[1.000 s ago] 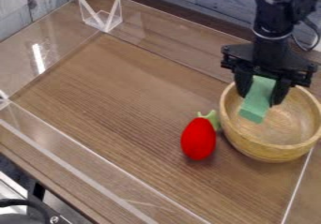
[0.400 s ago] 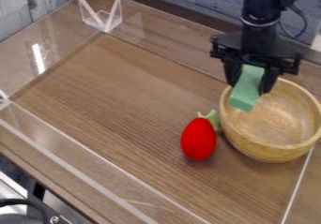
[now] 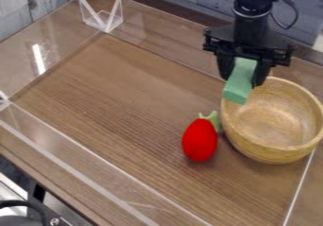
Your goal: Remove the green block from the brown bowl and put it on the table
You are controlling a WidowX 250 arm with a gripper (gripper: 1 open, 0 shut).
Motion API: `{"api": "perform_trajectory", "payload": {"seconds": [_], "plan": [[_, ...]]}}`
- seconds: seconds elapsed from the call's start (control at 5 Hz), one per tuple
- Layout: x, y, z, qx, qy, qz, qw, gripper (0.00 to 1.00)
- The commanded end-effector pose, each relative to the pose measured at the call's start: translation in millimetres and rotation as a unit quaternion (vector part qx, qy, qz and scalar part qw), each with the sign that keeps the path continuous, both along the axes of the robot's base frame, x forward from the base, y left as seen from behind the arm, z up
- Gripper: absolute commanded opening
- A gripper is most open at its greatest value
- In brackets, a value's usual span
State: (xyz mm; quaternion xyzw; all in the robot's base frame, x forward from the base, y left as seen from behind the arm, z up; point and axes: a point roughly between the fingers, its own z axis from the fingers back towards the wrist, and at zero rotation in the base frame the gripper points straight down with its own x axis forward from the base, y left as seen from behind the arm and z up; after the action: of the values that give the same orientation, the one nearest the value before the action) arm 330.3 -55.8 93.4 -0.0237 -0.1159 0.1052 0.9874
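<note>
Carrying green block [image 3: 240, 80] clear of brown bowl [image 3: 273, 122].
Gripper [image 3: 245, 65] clenched on block, hanging upright above bowl's left rim, table [image 3: 113, 97] beyond.

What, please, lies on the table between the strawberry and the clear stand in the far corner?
Only bare table between the strawberry and the stand, in the camera view.

Single fixed camera, raised oblique view across the surface [image 3: 127, 97].
The one view looks down at an angle from beyond a near corner, so the wood grain and clear walls [image 3: 51, 149] run diagonally. It stands at medium range: most of the surface fits, the bowl [image 3: 273, 126] lies near the right edge, and the arm [image 3: 258, 3] is cropped at the top. No second view exists, so nothing is shared.
</note>
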Motion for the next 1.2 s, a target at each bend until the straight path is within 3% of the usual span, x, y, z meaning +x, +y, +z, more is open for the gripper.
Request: {"api": "perform_trajectory", "payload": {"seconds": [0.0, 0.8, 1.0], "plan": [[10.8, 6, 29.9, -0.004, -0.046, 0.008, 0.9989, 0.00], [14.8, 19, 30.7, 0.007, -0.047, 0.030, 0.9984, 0.00], [9.8, 35, 28.9, 0.014, -0.044, 0.044, 0.9979, 0.00]]}}
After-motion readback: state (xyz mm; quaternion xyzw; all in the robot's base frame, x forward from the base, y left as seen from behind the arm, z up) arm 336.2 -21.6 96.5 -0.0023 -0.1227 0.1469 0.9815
